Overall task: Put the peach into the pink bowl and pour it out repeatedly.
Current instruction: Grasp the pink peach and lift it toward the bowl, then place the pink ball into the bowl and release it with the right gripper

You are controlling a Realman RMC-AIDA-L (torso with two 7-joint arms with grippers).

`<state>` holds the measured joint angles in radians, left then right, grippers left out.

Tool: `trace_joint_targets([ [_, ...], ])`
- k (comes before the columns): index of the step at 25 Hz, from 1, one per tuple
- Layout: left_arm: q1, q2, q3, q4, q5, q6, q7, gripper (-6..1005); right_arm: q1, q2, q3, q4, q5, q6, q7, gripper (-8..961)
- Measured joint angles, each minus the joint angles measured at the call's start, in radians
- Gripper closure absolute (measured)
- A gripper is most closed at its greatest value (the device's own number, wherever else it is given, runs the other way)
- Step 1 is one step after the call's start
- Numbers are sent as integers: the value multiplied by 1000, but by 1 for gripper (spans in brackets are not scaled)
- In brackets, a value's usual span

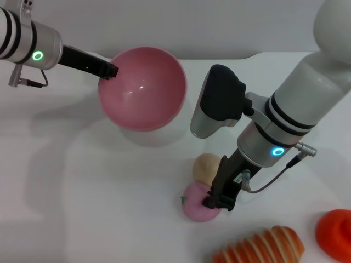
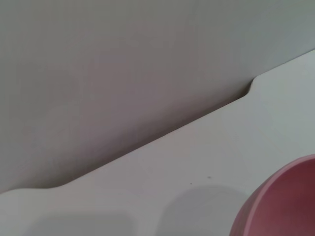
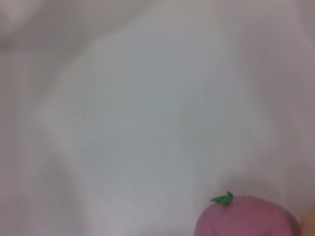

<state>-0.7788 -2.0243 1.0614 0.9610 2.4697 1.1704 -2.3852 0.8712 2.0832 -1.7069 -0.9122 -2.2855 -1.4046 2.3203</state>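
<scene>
Beige ball (image 1: 207, 167) touching peach (image 1: 197, 209) on far side; bread loaf (image 1: 263, 246) and orange item (image 1: 335, 233) by table (image 1: 66, 208) near edge. Right gripper (image 1: 216, 204) on peach, fingers pinching it. Left gripper (image 1: 109, 71) clamps pink bowl (image 1: 142, 87) rim, bowl lifted, tilted, toward far edge.

The tabletop (image 1: 71, 208) is bare across the lower left of the frame, so a claw could pass there. In the lower middle, the peach (image 1: 197, 207) touches a tan ball (image 1: 206, 166), with the right claw (image 1: 218, 204) on it. A striped bread toy (image 1: 263, 246) and an orange thing (image 1: 335, 231) block the lower right; the pink bowl (image 1: 142, 87) fills the upper middle.
</scene>
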Motion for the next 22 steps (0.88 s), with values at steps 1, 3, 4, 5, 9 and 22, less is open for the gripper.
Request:
trace_joint_targets([
  [1,0,1,0,0,0,0,0,956,-4,0,0,-14,0,-5,0,811],
  [3,1,1,0,0,0,0,0,956,-23,0,0,-70,0,-21,1,849],
  [4,1,1,0,0,0,0,0,956,-37,-1,1,-111,1,-36,3,868],
  [5,1,0,0,0,0,0,1,956,-52,-2,6,-161,3,-49,4,887],
  [9,1,0,0,-2,0,2,10,957,-106,-8,32,-362,9,-103,27,924],
  [22,-10,-24,6,4,-2,41,-1,956,-176,-10,288,-662,34,-38,-51,925],
])
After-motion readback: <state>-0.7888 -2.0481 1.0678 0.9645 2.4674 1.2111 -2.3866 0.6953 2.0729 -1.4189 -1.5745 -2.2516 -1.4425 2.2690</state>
